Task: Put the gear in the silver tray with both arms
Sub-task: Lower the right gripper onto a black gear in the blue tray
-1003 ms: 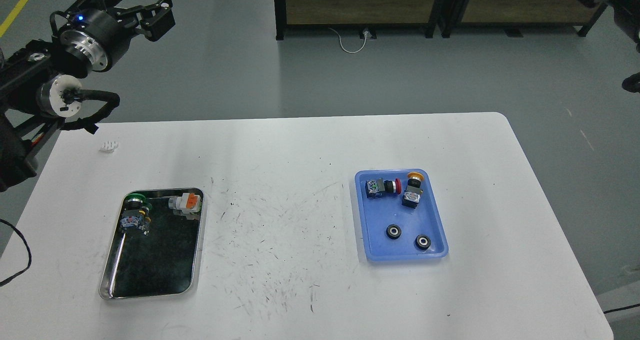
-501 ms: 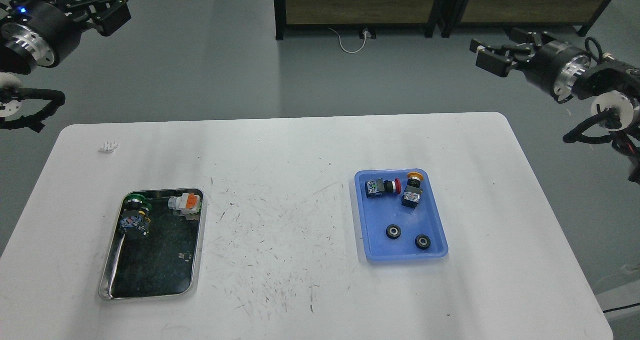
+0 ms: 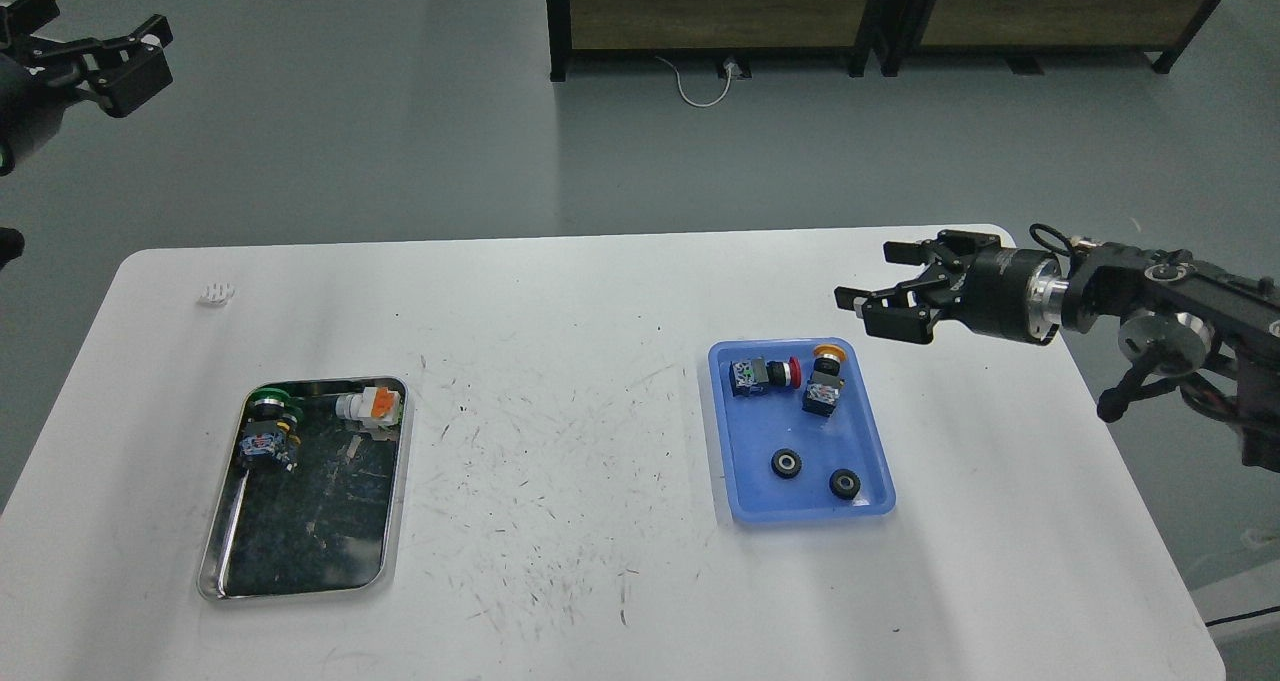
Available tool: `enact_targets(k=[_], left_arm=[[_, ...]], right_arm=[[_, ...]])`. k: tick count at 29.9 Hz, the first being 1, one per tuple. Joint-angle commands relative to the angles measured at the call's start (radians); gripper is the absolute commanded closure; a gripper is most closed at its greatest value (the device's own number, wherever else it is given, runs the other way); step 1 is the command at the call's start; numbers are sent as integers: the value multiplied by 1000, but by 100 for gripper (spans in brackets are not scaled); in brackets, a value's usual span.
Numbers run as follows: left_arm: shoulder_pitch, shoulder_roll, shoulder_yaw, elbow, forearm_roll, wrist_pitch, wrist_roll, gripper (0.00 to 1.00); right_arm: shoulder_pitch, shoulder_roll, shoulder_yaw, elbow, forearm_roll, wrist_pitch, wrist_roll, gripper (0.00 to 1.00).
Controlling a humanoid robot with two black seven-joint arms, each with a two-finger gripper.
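A grey floor stretches behind a white desk (image 3: 600,291) whose top is scuffed with dark marks, and a dark-framed wooden cabinet (image 3: 715,6) stands at the far wall with a white cable (image 3: 700,86) trailing from under it.

On the left part of the desk lies the silver tray (image 3: 215,551), its dark bottom mirror-like. Inside it, at the far end, sit a green-capped switch (image 3: 270,426) and a white and orange part (image 3: 370,406). On the right part lies a blue tray (image 3: 745,501), well apart from the silver one. It holds a red-capped switch (image 3: 762,374) and a yellow-capped switch (image 3: 825,381) at the far end, and two small black gears (image 3: 787,463) (image 3: 845,484) nearer the front, side by side but not touching. A small white piece (image 3: 217,293) lies alone near the desk's far left corner.

The right gripper (image 3: 880,286) reaches in from the right and hangs just beyond the blue tray's far right corner, its fingers (image 3: 895,323) spread apart and holding nothing. The left gripper (image 3: 130,56) is up at the top left edge (over the floor, clear of the desk), fingers (image 3: 135,76) parted and empty too.
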Motion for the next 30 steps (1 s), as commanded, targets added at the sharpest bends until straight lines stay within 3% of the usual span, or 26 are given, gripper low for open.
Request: enact_targets(k=[1,6,16,30], left_arm=[[6,38,68,-5,63,-3,-35,1],[6,84,162,-22,80,-14,-86,1],[28,123,165,-42,80,-12,-88,1],[40,121,163,-42,76,-9,-89,2]], right_arm=[[1,3,-63,7,-11,44,-3,4],[3,24,-121,7,-59,44,-11,5],[0,110,-217,1,-123,43,-8,5],[-31,224,-266,-70,-149,-56,-6,7]])
